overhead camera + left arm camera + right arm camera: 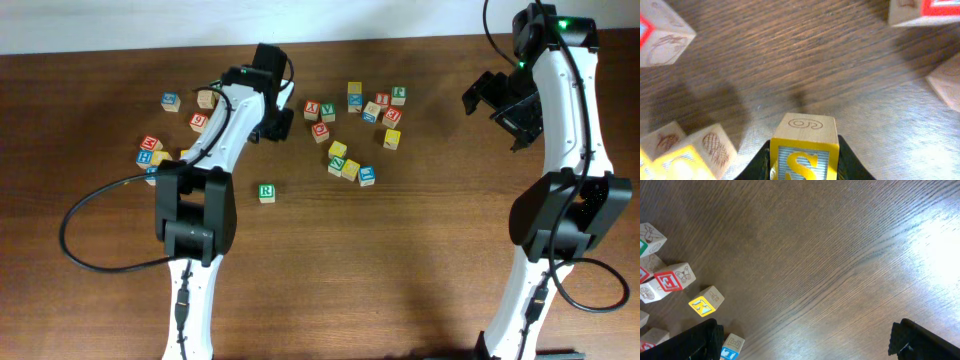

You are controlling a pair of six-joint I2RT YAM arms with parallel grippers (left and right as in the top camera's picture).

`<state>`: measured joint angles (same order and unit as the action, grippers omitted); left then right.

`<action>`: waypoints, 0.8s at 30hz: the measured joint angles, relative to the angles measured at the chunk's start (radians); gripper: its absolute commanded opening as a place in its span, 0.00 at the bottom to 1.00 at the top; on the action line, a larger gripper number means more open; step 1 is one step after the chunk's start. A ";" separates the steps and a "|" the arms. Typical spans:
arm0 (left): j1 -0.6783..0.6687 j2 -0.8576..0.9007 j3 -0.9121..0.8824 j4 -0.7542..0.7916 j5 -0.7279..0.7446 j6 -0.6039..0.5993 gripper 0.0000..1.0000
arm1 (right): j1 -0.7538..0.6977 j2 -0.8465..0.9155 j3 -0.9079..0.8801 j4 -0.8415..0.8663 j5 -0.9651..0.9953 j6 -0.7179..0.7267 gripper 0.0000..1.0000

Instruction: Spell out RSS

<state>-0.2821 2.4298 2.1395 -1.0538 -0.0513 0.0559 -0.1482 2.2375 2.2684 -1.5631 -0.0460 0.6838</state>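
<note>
The left gripper [804, 160] has its dark fingers [758, 164] clamped against both sides of a yellow-faced S cube [803, 142], whose top face shows a carved numeral, with other cubes lying loose on the wood around it. The right gripper [805, 342] hangs with its jaws spread wide and nothing between them, above bare table [840, 255] to the right of the scattered cubes. The green-lettered R cube [266, 193] stands alone just beside the left arm, apart from the cluster [355, 130] of other cubes, where the second S is probably one of the yellow faces, though they are too small to read.
</note>
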 measured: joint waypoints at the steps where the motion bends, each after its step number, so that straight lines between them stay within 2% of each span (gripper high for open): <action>1: 0.000 0.000 0.029 -0.032 0.011 -0.013 0.22 | 0.000 0.000 0.000 0.000 0.000 0.000 0.98; 5: 0.000 0.002 0.230 -0.226 0.116 -0.061 0.27 | 0.000 0.000 0.000 0.000 0.000 0.000 0.98; 8: 0.000 0.002 0.366 -0.378 0.207 -0.089 0.20 | 0.000 0.000 0.000 0.000 0.000 0.000 0.98; 10: 0.000 0.002 0.410 -0.475 0.253 -0.102 0.20 | 0.000 0.000 0.000 0.000 0.000 0.000 0.98; 15: 0.000 0.002 0.413 -0.632 0.299 -0.110 0.23 | 0.000 0.000 0.000 0.000 0.000 -0.001 0.98; 24: -0.034 0.002 0.258 -0.633 0.335 -0.114 0.20 | 0.000 0.000 0.000 0.000 0.000 0.000 0.99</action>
<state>-0.3164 2.4313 2.3974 -1.6871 0.2832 -0.0578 -0.1482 2.2375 2.2684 -1.5631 -0.0460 0.6834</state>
